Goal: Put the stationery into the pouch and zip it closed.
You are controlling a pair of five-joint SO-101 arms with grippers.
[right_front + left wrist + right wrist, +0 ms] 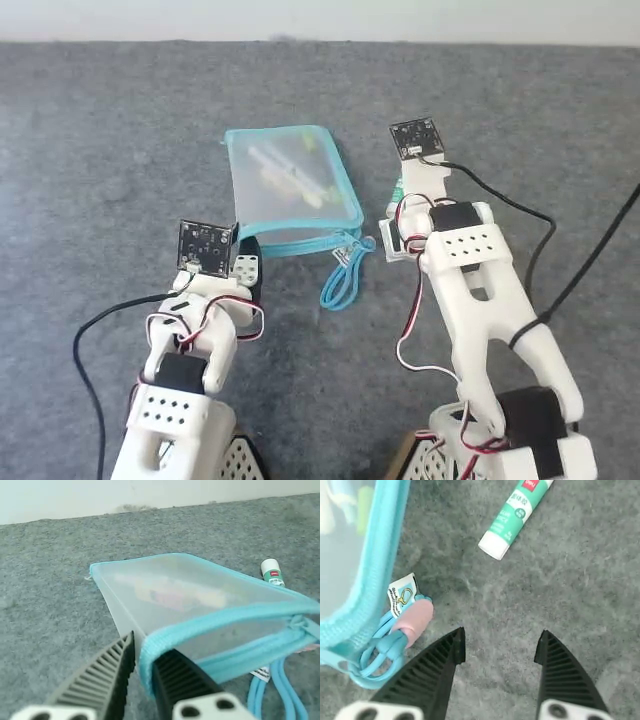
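Pouch (290, 190) is clamped at its zipper edge by the left pincer (143, 647), presumably as an anchor. Right pincer (502, 640) stands partly open near the glue stick (512, 517).

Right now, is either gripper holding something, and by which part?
The left gripper pinches the pouch by its blue zipper edge at a corner. The right gripper is open, holding nothing.

The glue stick (516, 516) wears a green label with white characters running along its length and a small red mark near one end. Only some of it can be made out. A white tag (402, 595) at the zip end of the pouch (340, 570) bears a small looped drawing and lines of tiny print, too small to read.
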